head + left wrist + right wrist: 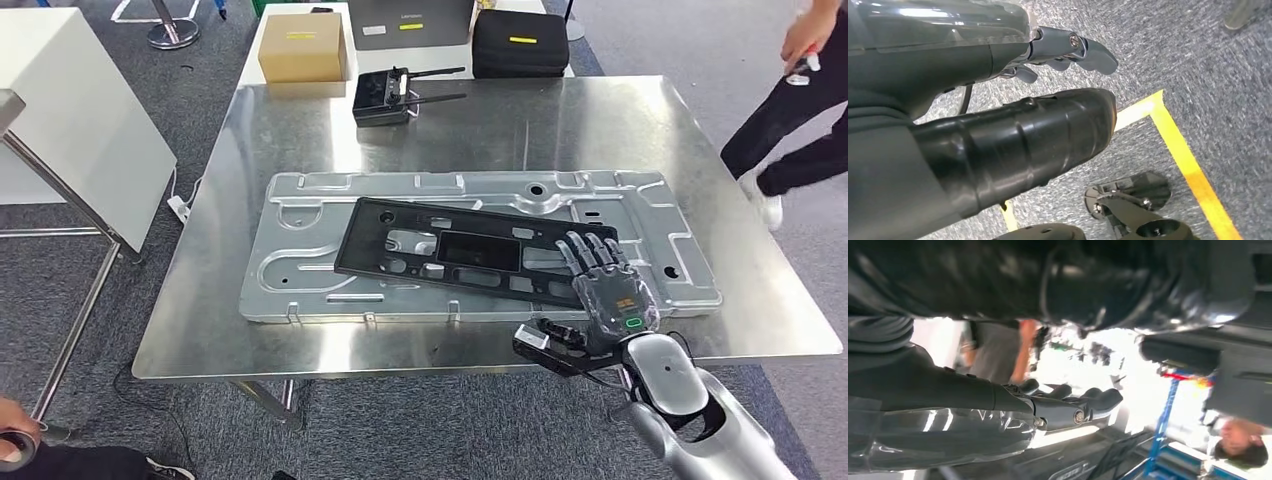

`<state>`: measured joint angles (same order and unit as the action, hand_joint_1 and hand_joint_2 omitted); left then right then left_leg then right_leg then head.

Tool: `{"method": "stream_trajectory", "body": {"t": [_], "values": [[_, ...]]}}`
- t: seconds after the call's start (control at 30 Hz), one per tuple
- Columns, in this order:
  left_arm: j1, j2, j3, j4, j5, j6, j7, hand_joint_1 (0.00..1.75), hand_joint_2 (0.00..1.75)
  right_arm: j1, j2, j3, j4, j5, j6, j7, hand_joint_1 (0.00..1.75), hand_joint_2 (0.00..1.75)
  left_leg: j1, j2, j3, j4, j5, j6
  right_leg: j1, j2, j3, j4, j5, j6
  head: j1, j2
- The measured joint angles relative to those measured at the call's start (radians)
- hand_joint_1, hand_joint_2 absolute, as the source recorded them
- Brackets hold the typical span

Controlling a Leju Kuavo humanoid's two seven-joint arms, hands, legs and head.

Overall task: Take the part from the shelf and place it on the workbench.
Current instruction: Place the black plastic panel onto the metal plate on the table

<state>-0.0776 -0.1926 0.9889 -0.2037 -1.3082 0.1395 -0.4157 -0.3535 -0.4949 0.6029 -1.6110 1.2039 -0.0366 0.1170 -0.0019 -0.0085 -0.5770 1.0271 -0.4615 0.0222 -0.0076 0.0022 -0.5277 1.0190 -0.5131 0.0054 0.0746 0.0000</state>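
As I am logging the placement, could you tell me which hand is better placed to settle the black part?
Probably the right hand: it is over the black part atop the metal panel. The left hand hangs over the floor.

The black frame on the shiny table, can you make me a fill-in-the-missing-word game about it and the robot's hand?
1. The black plastic frame lies on top of a silver ____ panel.
2. The robot's ____ hand is over the frame's end.
3. Behind the panel, a black remote controller sits near a brown ____ box.
4. The workbench top is made of shiny ____.

Missing words: metal; right; cardboard; metal
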Motion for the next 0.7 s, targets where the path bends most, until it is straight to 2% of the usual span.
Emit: {"method": "stream_trajectory", "body": {"t": [0.07, 0.1, 0.17, 0.2, 0.23, 0.37, 0.5, 0.6, 0.7], "values": [[0.003, 0.001, 0.007, 0.000, 0.001, 0.003, -0.003, 0.00, 0.00, 0.045, -0.016, -0.026, -0.043, -0.005, -0.134, -0.014, 0.00, 1.75, 0.001, -0.001, 0.000, 0.000, 0.000, 0.000, 0.001, -0.001, 0.001, 0.000, 0.000, 0.000, 0.000, 0.000], [0.004, 0.001, 0.008, 0.000, -0.002, 0.006, -0.002, 0.00, 0.00, 0.086, -0.008, -0.051, -0.066, 0.012, -0.252, -0.029, 0.00, 1.75, 0.001, -0.002, 0.000, 0.000, 0.000, 0.000, 0.001, -0.002, 0.001, 0.000, -0.001, 0.001, 0.000, 0.000], [0.004, 0.000, 0.008, 0.000, -0.012, 0.015, 0.001, 0.00, 0.00, 0.182, 0.046, -0.107, -0.116, 0.045, -0.503, -0.085, 0.00, 1.75, 0.001, -0.003, 0.000, 0.000, -0.001, 0.000, 0.002, -0.002, 0.001, 0.000, -0.002, 0.001, 0.000, 0.000], [0.004, 0.000, 0.008, 0.000, -0.016, 0.020, 0.004, 0.00, 0.00, 0.232, 0.087, -0.133, -0.147, 0.047, -0.589, -0.133, 0.00, 1.75, 0.002, -0.003, 0.000, 0.000, -0.001, 0.000, 0.002, -0.002, 0.001, 0.000, -0.002, 0.001, 0.000, 0.000], [0.002, 0.000, 0.008, 0.000, -0.020, 0.026, 0.008, 0.00, 0.00, 0.277, 0.133, -0.158, -0.181, 0.036, -0.637, -0.196, 0.00, 1.75, 0.002, -0.003, 0.000, -0.001, -0.002, -0.001, 0.002, -0.002, 0.001, 0.000, -0.003, 0.000, 0.000, 0.000], [-0.001, -0.002, 0.007, 0.000, -0.032, 0.045, 0.019, 0.00, 0.00, 0.426, 0.353, -0.289, -0.313, -0.079, -0.660, -0.505, 0.00, 1.75, 0.003, -0.003, 0.001, -0.001, -0.002, -0.001, 0.003, -0.002, 0.001, 0.001, -0.005, -0.001, 0.000, 0.000], [-0.003, -0.004, 0.005, 0.000, -0.039, 0.057, 0.025, 0.00, 0.00, 0.504, 0.525, -0.401, -0.383, -0.213, -0.660, -0.713, 0.00, 1.75, 0.004, -0.001, 0.003, -0.002, -0.002, -0.002, 0.004, -0.002, 0.001, 0.001, -0.005, -0.002, 0.000, 0.000], [-0.005, -0.004, 0.005, 0.000, -0.043, 0.062, 0.025, 0.00, 0.00, 0.545, 0.619, -0.457, -0.413, -0.262, -0.660, -0.784, 0.00, 1.75, 0.003, -0.001, 0.003, -0.002, -0.002, -0.002, 0.004, -0.002, 0.002, 0.001, -0.005, -0.002, 0.000, 0.000], [-0.006, -0.004, 0.006, 0.000, -0.048, 0.069, 0.023, 0.00, 0.00, 0.570, 0.673, -0.477, -0.425, -0.275, -0.660, -0.802, 0.00, 1.75, 0.003, 0.000, 0.003, -0.002, -0.002, -0.002, 0.003, -0.001, 0.002, 0.001, -0.005, -0.001, 0.000, 0.000]]}}
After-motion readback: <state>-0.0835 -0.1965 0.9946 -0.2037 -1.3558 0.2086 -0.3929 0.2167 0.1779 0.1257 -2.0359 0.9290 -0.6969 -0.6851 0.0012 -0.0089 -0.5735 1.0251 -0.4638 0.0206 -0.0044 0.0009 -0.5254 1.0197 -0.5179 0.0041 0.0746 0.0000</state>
